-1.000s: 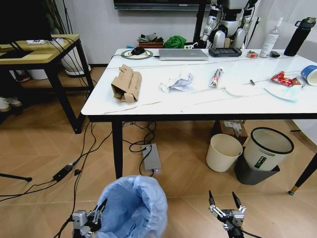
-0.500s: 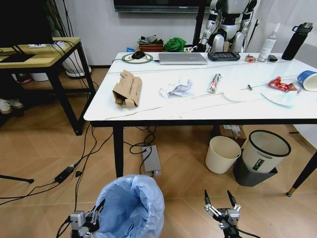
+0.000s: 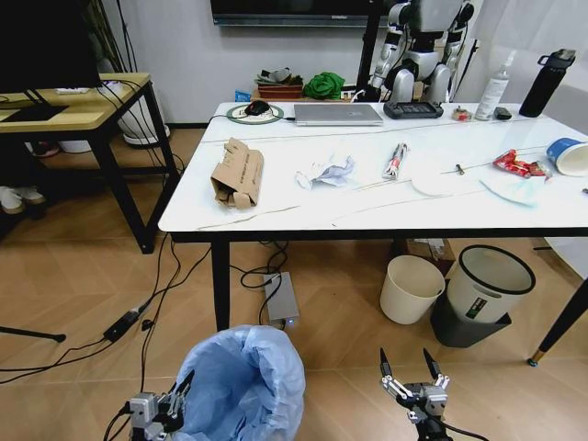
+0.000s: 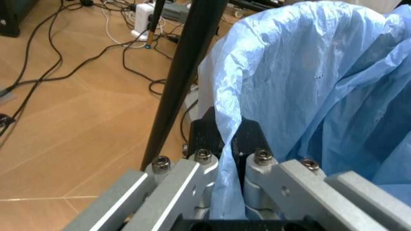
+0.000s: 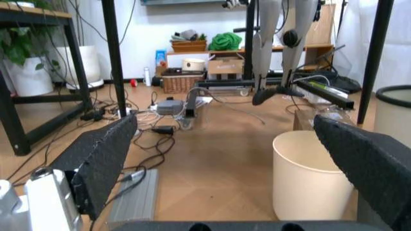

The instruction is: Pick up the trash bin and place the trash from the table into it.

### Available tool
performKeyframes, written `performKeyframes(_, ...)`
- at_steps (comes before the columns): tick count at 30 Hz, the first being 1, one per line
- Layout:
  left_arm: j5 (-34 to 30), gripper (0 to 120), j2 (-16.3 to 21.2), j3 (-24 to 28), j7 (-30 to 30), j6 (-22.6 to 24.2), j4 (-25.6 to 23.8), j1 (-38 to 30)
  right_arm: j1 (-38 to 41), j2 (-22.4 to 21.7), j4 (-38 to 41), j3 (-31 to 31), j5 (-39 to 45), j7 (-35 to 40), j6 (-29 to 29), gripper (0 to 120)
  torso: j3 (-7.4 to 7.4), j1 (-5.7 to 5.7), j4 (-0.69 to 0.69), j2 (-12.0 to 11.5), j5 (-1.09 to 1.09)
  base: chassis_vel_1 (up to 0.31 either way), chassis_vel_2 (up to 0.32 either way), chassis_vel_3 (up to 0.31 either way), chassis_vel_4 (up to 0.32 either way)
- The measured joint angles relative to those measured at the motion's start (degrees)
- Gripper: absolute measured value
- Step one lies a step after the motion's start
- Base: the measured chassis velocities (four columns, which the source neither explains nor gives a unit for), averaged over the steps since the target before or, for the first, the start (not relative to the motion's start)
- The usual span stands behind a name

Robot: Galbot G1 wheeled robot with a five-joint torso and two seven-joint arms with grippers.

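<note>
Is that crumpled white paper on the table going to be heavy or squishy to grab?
The crumpled white paper probably weighs little and would squash when pinched, given its loose folds. It might skid on the glossy table if nudged.

Warm brown floor tiles (image 3: 83, 276) run under everything, crossed by black cables (image 3: 147, 312). On the far left stands a wood-topped desk (image 3: 73, 101) with black legs, a white planter (image 5: 29, 72) behind it. The far wall (image 3: 184, 46) is plain white, with low shelves (image 5: 205, 45) holding baskets and boxes.
</note>
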Motion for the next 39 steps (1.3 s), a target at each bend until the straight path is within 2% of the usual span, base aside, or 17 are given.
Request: performKeyframes(39,1.84,0,-0.87,1.84,0.24,-0.27,1.22,-0.22,-0.08,0.74,0.26,-1.01,-0.99,-0.03,-0.06,100,5.76,3.68,0.0,9.43,0.01,0.0,0.0,0.0,0.0)
